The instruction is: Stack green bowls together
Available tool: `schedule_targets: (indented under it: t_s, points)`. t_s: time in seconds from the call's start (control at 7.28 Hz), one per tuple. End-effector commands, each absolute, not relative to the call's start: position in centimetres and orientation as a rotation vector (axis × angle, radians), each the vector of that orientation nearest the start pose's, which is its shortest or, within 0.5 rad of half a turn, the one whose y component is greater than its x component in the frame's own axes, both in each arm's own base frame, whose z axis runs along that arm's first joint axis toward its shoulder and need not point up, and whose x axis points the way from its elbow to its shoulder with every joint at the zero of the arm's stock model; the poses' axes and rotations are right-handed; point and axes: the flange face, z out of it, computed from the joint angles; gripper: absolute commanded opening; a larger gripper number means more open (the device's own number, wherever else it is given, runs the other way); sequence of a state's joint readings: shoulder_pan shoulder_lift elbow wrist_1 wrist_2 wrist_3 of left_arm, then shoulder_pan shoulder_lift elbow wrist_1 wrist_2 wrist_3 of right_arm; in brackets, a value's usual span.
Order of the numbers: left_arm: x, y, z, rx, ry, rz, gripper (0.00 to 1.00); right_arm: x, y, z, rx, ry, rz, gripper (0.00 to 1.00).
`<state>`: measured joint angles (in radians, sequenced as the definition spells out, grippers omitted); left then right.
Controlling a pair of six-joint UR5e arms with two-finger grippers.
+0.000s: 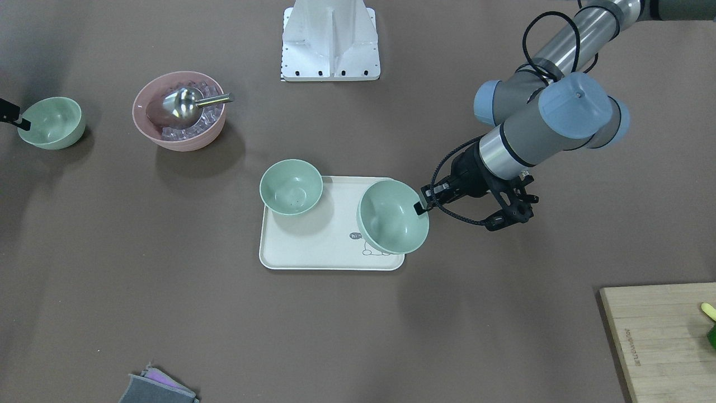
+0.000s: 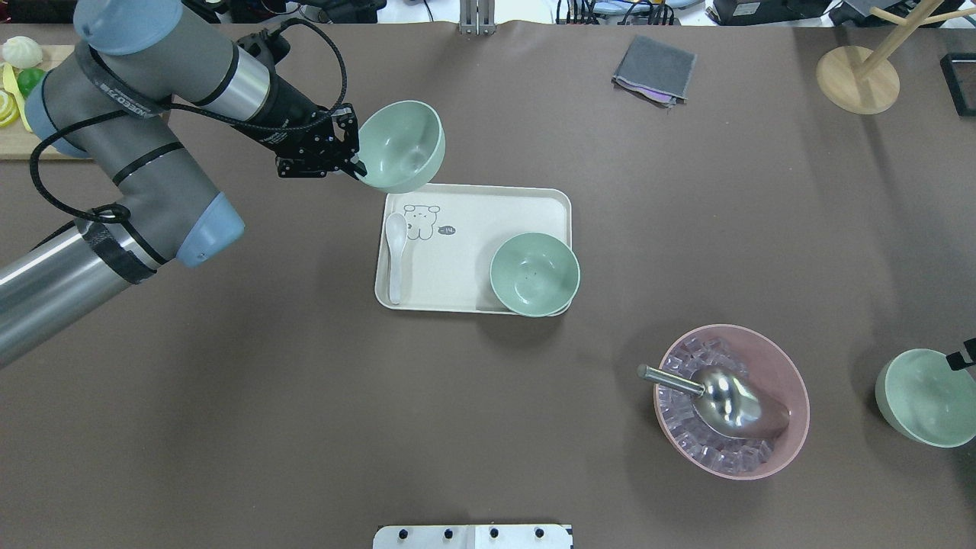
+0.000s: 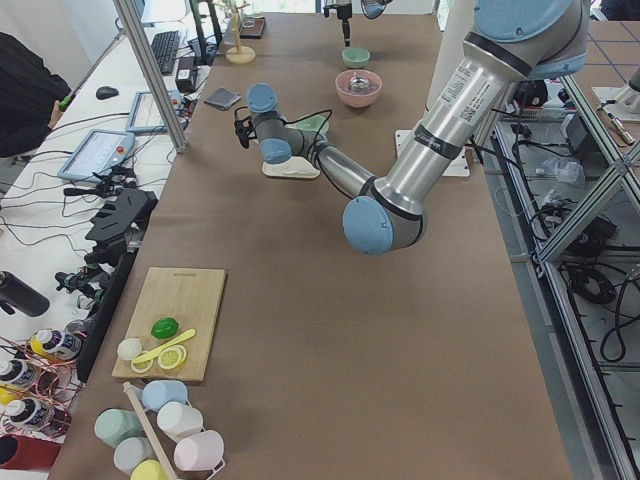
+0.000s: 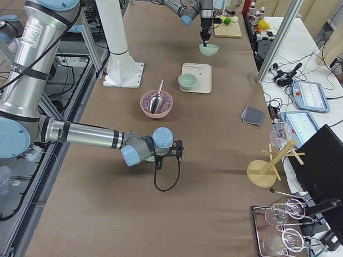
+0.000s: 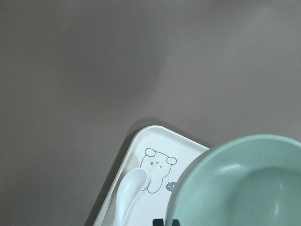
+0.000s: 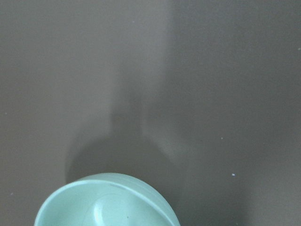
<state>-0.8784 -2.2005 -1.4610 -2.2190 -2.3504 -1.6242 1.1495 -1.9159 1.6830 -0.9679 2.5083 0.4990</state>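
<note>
The left gripper (image 2: 352,164) is clamped on the rim of one green bowl (image 2: 402,145), one finger inside and one outside. It holds this bowl in the air over the tray's far corner on the left arm's side, above the bear drawing. The second green bowl (image 2: 534,273) sits upright on the tray (image 2: 473,252), at the near corner on the opposite side. It is empty and its edge reaches the tray's lip.

The step in hand looks like carrying the held bowl across the tray and nesting it in the seated one. To do it well:
- The carried bowl should travel high enough to clear the other's rim.
- It should be centred over the opening before it comes down.
- It should hang level, because a rim pinch lets a light bowl tip.
- The release should come low, once the walls have started to nest. The inner finger needs room to come out without dragging the stack off the tray.
- The white spoon (image 2: 396,255) along the tray's left edge lies outside that path.

The third green bowl (image 2: 926,396) is well away from the tray, beyond the pink bowl (image 1: 190,140). The right gripper (image 2: 962,357) is at its rim, though I cannot tell whether it is pinching.
</note>
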Motion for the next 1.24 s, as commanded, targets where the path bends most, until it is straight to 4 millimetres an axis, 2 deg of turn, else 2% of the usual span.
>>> schedule_targets:
  t_s: [0.0, 0.14, 0.27, 0.41, 0.69, 0.82, 0.96, 1.1]
  points:
    - [40.3, -57.3, 22.6, -0.204, 1.302, -0.354, 0.0, -10.5, -33.8, 68.0, -0.129, -0.974, -0.128, 0.8]
    - [40.3, -57.3, 22.6, -0.204, 1.302, -0.354, 0.0, -11.1, -33.7, 67.9, -0.135, -0.974, -0.145, 0.75]
    - [40.3, -57.2, 22.7, -0.204, 1.301, -0.354, 0.0, -11.1, -33.0, 68.2, -0.134, -0.976, -0.156, 0.65]
    - [40.3, -57.2, 22.5, -0.203, 1.304, -0.353, 0.0, -10.9, -32.4, 68.6, -0.134, -0.967, -0.159, 0.46]
    - [40.3, -57.4, 22.9, -0.204, 1.298, -0.355, 0.0, -10.7, -32.1, 68.9, -0.131, -0.965, -0.165, 0.14]
    - [40.4, -57.3, 22.8, -0.204, 1.299, -0.353, 0.0, -10.3, -31.5, 69.7, -0.11, -0.962, -0.225, 0.0]
    - [40.4, -57.3, 22.7, -0.203, 1.3, -0.352, 0.0, -10.2, -31.2, 70.9, -0.106, -0.963, -0.262, 0.0]
    - [40.3, -57.4, 22.7, -0.202, 1.301, -0.354, 0.0, -10.1, -31.1, 71.2, -0.091, -0.974, -0.267, 0.0]
